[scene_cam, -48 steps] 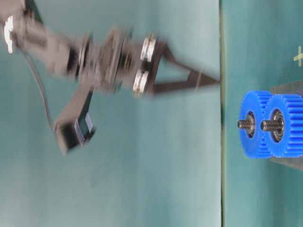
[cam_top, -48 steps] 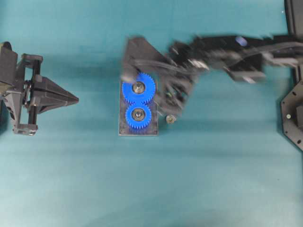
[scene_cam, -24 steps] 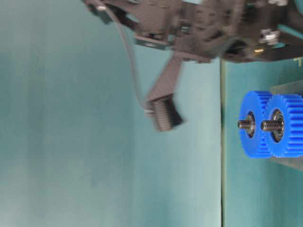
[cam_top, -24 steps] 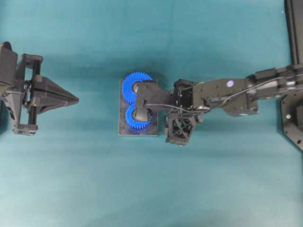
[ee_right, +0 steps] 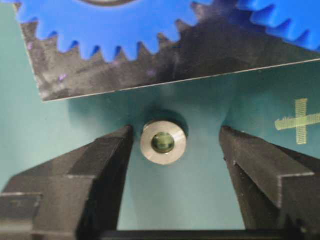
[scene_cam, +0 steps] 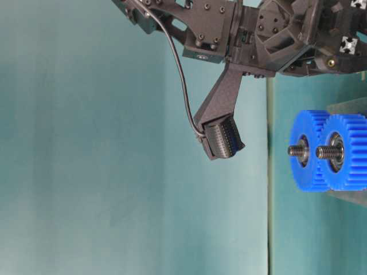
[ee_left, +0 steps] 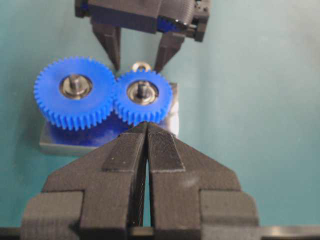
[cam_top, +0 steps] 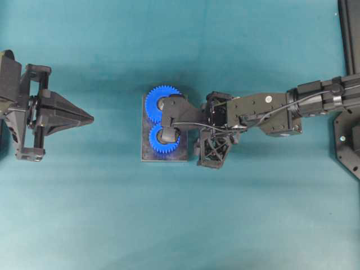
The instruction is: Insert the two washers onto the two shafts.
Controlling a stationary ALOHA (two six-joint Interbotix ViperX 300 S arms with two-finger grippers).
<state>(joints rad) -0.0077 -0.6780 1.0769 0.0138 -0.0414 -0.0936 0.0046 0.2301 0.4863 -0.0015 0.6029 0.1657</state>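
No words, brand names or numbers can be read anywhere. The one sign is a pale yellow-green cross mark (ee_right: 299,121) on the teal table surface (ee_right: 200,190), just beyond the tip of one right-gripper finger (ee_right: 260,165) in the right wrist view; a small piece of it also shows at the table-level picture's edge (scene_cam: 361,76)

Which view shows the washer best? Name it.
The right wrist view: the washer lies flat on the table between the open right pincer fingers, hole visible. The left wrist view shows it small, beyond the gears. Overhead, the right arm covers it.
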